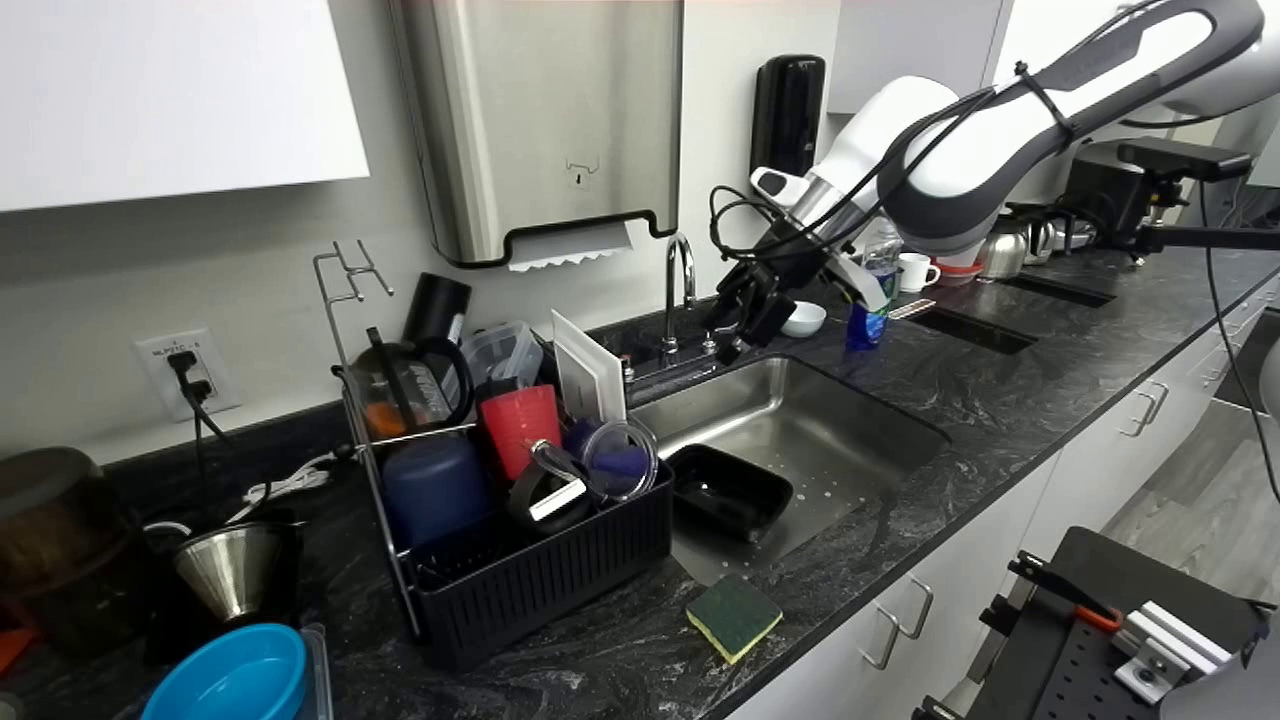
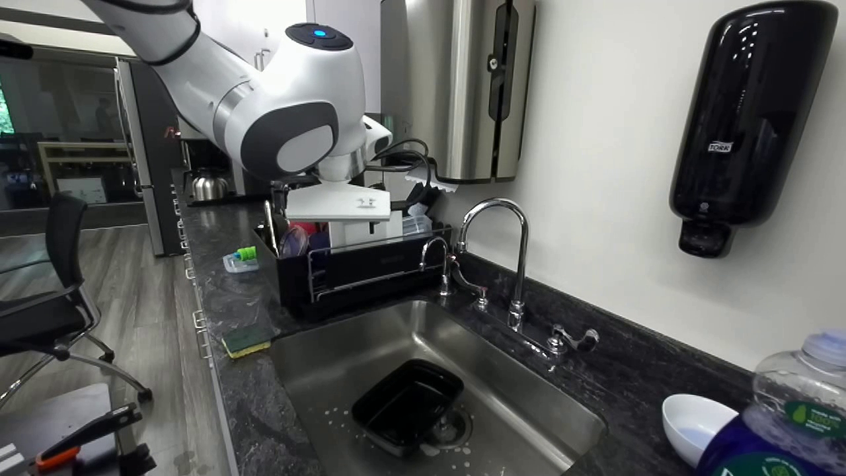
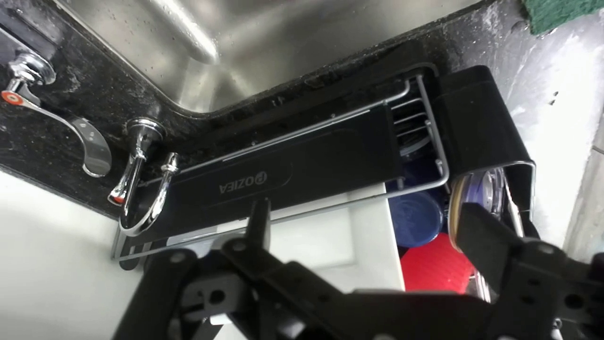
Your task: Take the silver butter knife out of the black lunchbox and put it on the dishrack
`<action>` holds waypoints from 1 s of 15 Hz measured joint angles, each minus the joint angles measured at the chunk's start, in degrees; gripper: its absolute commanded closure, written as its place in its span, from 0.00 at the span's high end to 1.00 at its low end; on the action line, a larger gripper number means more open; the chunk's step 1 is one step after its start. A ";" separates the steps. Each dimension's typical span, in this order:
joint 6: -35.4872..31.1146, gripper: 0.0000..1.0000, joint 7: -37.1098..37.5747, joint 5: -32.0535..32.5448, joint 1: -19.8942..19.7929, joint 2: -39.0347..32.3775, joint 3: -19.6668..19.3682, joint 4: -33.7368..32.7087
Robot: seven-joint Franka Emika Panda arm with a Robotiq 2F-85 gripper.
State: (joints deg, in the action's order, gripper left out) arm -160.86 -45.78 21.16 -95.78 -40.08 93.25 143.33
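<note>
Tool (image 3: 363, 208) up in the air, released, its fingers (image 3: 486, 245) spread wide apart, and in the wrist view the dishrack (image 1: 550, 585) stretches out below them! Tight along here: the dishrack's lettered panel runs just beside the rim of the sink (image 1: 850, 440), a small curved spout (image 3: 141, 141) crowds one corner, and the tall faucet (image 2: 521, 277) stands on the wall side. Room to work? Bare steel stretches away past the black lunchbox (image 2: 404, 404), and the surface (image 1: 1000, 400) opens up beyond, while the sponge (image 1: 735, 608) sits just off the sink's corner, between it and the front edge.

Now the containers! That lunchbox rests down in the sink, mouth up, and in an exterior view it hides part of the drain (image 2: 449, 430); its inside reads dark with glints. The butter knife? I can't tell where it is: a slim metal piece (image 3: 514, 210) shows at the dishrack's end nearest the front edge, too unclear to name. And what a load in there: red cup (image 1: 520, 430), blue cup (image 3: 415, 219), white board (image 1: 590, 370) on edge, glass pot (image 1: 428, 390), clear plastic box (image 1: 505, 360)! Over by the soap bottle (image 2: 773, 423), a white bowl (image 2: 677, 433) shows something bluish inside.
</note>
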 measured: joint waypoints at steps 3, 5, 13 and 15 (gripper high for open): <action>0.08 1.00 1.05 0.00 -0.60 0.01 0.12 0.15; 0.09 1.00 1.25 0.00 -0.62 0.01 0.21 0.21; 0.09 1.00 1.13 0.00 -0.23 -0.89 -0.25 0.24; -1.04 1.00 2.64 0.00 -0.35 -0.41 -0.66 0.23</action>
State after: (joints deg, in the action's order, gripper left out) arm -161.90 -43.14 21.16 -96.13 -40.48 92.59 143.56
